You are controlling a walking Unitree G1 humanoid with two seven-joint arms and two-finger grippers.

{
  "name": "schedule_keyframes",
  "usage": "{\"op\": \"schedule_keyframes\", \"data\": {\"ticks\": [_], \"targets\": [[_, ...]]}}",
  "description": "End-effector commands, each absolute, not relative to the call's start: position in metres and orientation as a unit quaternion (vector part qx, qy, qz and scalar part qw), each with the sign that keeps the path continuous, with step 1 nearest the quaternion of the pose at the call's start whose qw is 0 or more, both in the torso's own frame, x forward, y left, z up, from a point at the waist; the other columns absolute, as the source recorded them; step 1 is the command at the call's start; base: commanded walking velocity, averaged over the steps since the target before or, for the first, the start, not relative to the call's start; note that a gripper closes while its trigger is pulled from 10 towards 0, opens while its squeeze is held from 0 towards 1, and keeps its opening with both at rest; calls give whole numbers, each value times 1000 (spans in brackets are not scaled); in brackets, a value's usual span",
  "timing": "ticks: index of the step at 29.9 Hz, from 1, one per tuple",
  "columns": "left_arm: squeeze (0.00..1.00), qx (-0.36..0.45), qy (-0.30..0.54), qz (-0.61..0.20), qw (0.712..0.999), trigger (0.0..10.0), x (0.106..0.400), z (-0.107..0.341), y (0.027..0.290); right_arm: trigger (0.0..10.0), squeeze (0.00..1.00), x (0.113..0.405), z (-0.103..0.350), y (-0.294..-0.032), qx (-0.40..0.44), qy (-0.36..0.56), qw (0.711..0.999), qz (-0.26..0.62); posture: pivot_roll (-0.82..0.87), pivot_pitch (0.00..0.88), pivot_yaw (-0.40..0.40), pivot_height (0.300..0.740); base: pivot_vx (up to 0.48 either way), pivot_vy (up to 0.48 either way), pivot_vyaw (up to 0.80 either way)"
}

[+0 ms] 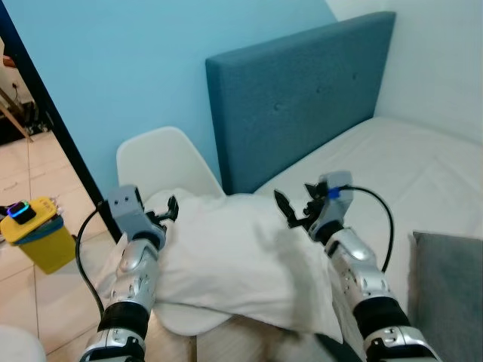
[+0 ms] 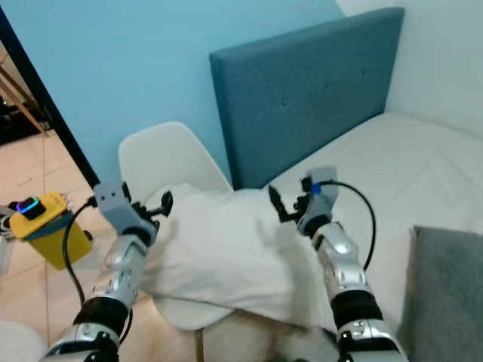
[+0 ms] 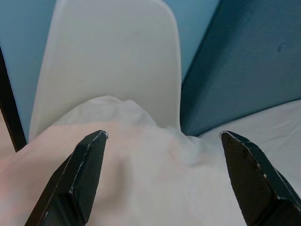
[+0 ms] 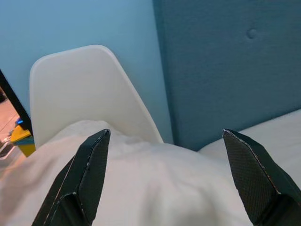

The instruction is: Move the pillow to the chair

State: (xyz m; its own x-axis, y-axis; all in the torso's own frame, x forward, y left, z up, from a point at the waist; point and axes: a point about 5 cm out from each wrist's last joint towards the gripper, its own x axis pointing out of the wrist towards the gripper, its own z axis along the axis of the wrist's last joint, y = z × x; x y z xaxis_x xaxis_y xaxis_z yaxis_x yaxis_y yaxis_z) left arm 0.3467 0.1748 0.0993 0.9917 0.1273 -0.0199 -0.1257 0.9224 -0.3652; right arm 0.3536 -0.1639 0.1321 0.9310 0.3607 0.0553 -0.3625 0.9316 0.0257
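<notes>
On the floor at the far left stands a yellow bin (image 1: 41, 240), well apart from the work. Next comes the left gripper (image 1: 170, 209), with its fingers spread wide above the left edge of the pillow (image 1: 234, 256); nothing is pinched between them. The pillow is white and soft. It lies over the seat of the white chair (image 1: 162, 162), in front of the backrest, and its right part hangs toward the bed (image 1: 407, 166). At the pillow's right side is the right gripper (image 1: 293, 210), also with fingers wide apart and holding nothing. Behind it rises the blue headboard (image 1: 302, 98), and at the far right a grey cushion (image 1: 449, 294) lies on the bed.

I judge that the pillow is nearly placed, and the step in hand is the release. To do it well, both grippers should stay wide and draw back slowly and together, so no finger drags the cloth. The overhanging right part could pull the pillow off the seat, so a small push toward the backrest may help first.
</notes>
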Motion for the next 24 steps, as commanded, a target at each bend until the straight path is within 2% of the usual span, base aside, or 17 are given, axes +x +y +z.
{"op": "schedule_keyframes", "data": {"ticks": [1, 10, 16, 17, 24], "targets": [[0, -199, 11, 77, 977, 10000, 343, 91, 180, 10000, 0, 351, 125, -157, 17, -9, 981, 195, -8, 0, 39, 710, 0, 0, 0], [0, -210, 24, 68, 975, 10000, 340, 83, 177, 10000, 0, 337, 92, -153, 20, 48, 979, 196, -10, 0, 33, 740, 0, 0, 0], [0, -201, 70, 67, 975, 10000, 329, 59, 177, 10000, 0, 330, 81, -152, 11, 67, 977, 201, -13, 0, 33, 740, 0, 0, 0], [0, -187, 107, 64, 974, 10000, 322, 43, 177, 10000, 0, 327, 73, -152, 11, 86, 976, 200, -15, 0, 34, 740, -285, 0, 0], [0, -181, 173, 72, 965, 10000, 299, 11, 178, 10000, 0, 314, 41, -167, -24, 158, 976, 148, -22, 0, 36, 740, -407, 0, 0]]}}
